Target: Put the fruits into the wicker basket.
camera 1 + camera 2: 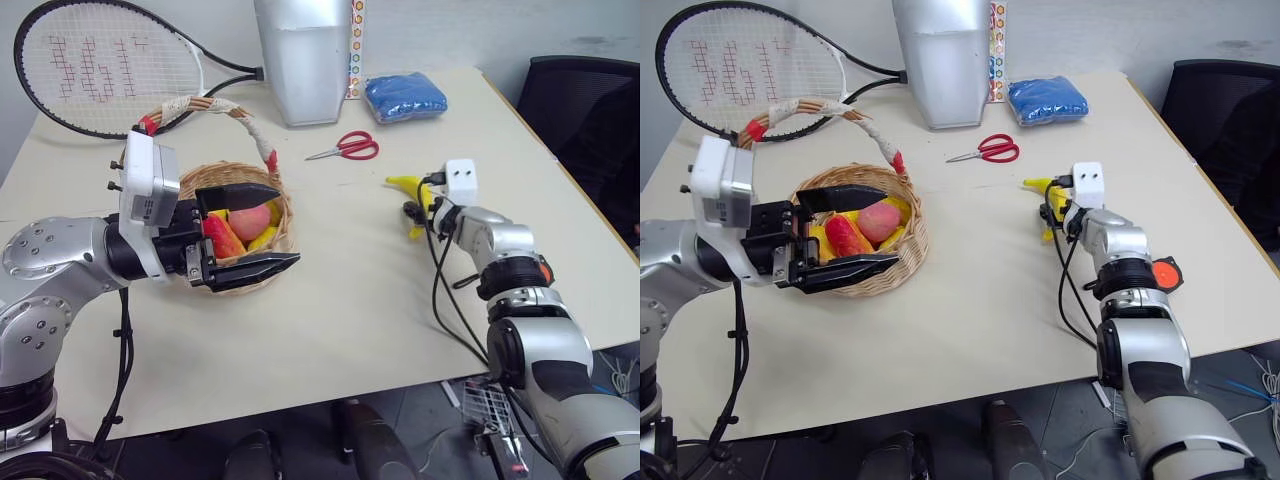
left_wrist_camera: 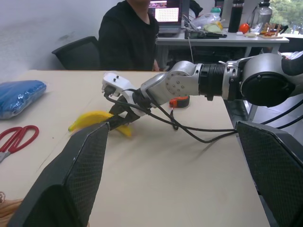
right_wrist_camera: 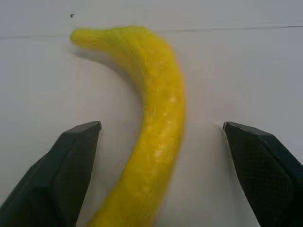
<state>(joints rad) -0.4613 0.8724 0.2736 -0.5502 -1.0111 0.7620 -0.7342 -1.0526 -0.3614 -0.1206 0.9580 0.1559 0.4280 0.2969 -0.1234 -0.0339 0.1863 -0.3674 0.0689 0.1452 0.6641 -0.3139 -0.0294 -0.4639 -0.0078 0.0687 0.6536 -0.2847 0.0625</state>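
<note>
Start from your landmark, the round light-tan woven wicker basket [image 1: 865,250] with its tall cloth-wrapped handle: it already holds a pink-orange peach [image 1: 876,220], a red-yellow mango [image 1: 845,236] and some yellow pieces, and your left gripper [image 1: 845,233] hangs right at it, black fingers spread wide side by side high above the basket, gripping nothing. The one fruit left out is the curved yellow toy banana [image 3: 151,127], lying on the table well to the right of the basket, past the red-handled scissors [image 1: 347,147]. Your right gripper [image 3: 161,165] is the nearer one by far; its fingers stand apart on either side of the banana, not touching it. The banana's long axis runs straight out between them, so you're closing across its narrow width.
</note>
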